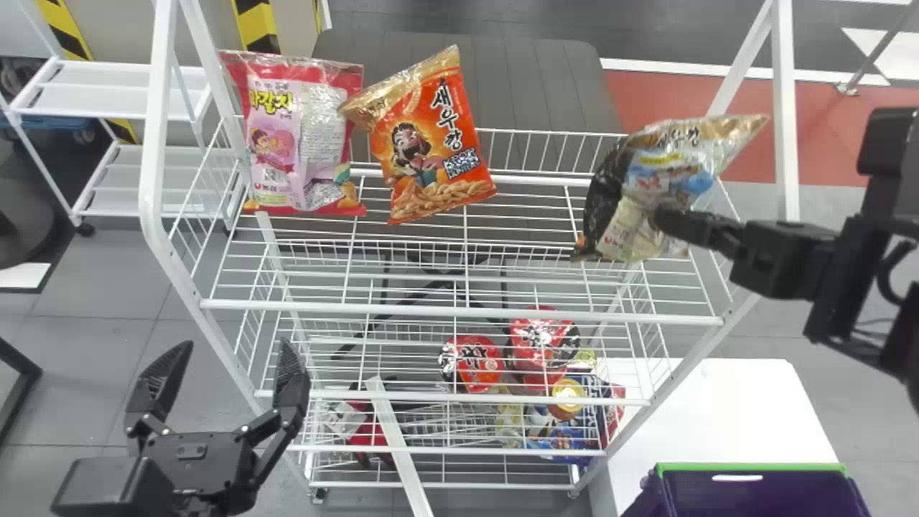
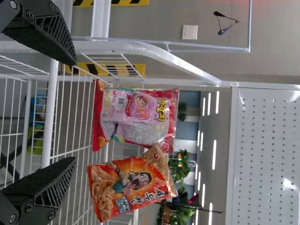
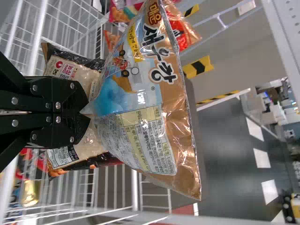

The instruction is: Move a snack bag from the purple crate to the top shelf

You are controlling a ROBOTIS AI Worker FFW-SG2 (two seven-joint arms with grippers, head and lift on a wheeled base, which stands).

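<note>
The right gripper held the bag pinched at two o'clock by the top shelf; probably light, crushable and slippery, it wanted a gentle, firm body hold. The left gripper stood wide at eight o'clock.

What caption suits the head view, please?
At the right of the top shelf, right gripper holds gold-topped snack bag.

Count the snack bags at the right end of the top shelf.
1: the gold-topped, black-edged bag in the right end effector. More may be hidden.
</note>
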